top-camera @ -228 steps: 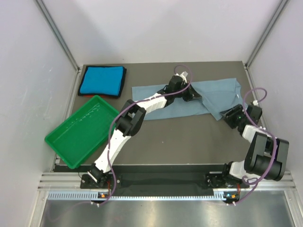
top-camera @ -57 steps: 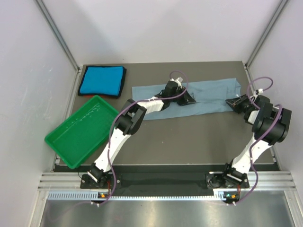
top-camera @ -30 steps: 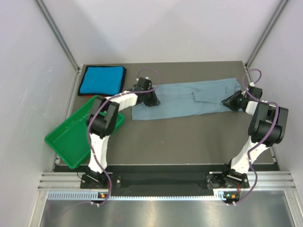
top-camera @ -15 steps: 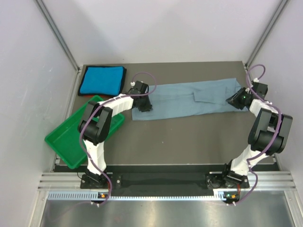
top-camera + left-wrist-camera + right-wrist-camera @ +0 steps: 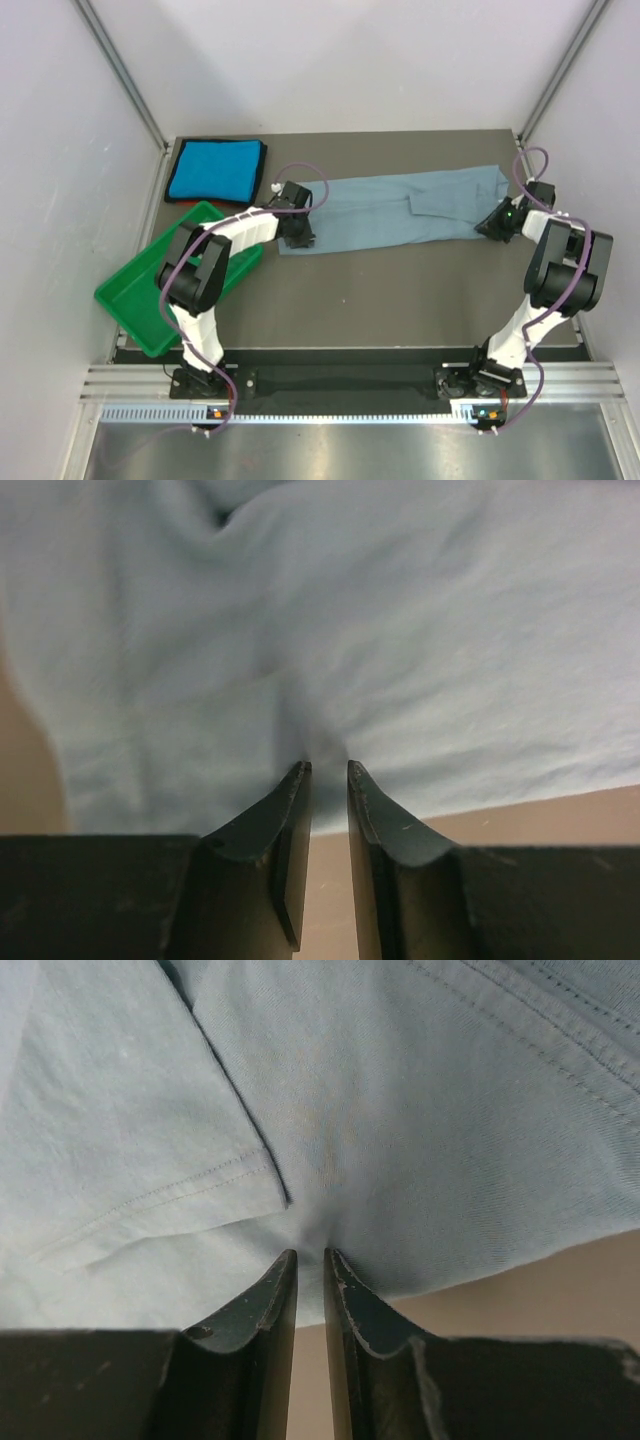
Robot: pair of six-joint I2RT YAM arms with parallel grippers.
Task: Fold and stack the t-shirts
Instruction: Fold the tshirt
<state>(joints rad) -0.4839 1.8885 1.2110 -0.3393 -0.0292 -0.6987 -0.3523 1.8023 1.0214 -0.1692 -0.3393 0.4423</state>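
The grey-blue t-shirt (image 5: 400, 208), folded into a long strip, lies across the far half of the table (image 5: 400, 290); the left gripper (image 5: 298, 230) is at its left end and the right gripper (image 5: 497, 222) at its right end, each pair of jaws slightly apart and pinching no cloth; the turquoise t-shirt (image 5: 215, 170) lies folded in the far-left corner, beyond the green tray (image 5: 130, 300).

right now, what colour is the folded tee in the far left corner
Bright turquoise-blue tee with dark edging; it shows best in the top external view.

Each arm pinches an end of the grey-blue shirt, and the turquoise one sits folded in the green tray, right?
No: the turquoise shirt sits folded on the table beyond the tray, not in it, per the top view. The left gripper and right gripper are at the ends of the grey-blue shirt but don't pinch them.
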